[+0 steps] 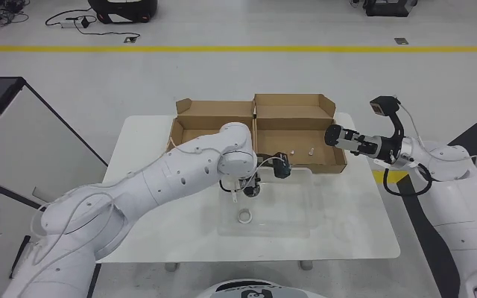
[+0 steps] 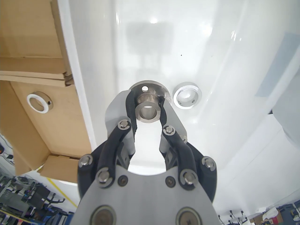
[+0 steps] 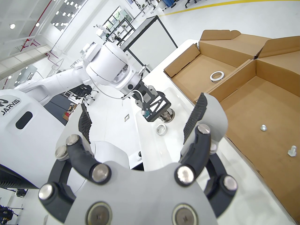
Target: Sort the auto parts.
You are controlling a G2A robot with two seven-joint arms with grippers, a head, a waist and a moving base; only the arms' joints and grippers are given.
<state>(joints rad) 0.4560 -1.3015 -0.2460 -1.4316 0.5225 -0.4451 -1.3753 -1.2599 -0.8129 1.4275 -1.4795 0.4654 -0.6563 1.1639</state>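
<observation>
The left gripper [image 2: 147, 108] is almost shut, and its two fingers pinch a small metal tube part [image 2: 147, 113] by the neck. The part stands upright, so its long way runs up and down. Its open tube end faces up at the wrist, and its wide flat foot faces down at the floor of the clear tray [image 1: 298, 220]. I cannot tell if the foot touches that floor. Just beside the part, a silver ring [image 2: 187, 95] lies flat in the tray, close to one finger but apart from it. One low tray wall runs along near the part, and right behind that wall two open cardboard boxes stand side by side. The left box [image 3: 194, 71] holds one ring with a white rim [image 2: 39, 102]. The right box [image 3: 269, 99] holds two small bolts [image 3: 263, 127], near each other. The right gripper [image 1: 329, 136] hangs over the right end of that box, wide open and holding nothing. The tray floor stretches wide to the right of the part. The white table [image 1: 358, 231] reaches well past the tray at the right and the front.
</observation>
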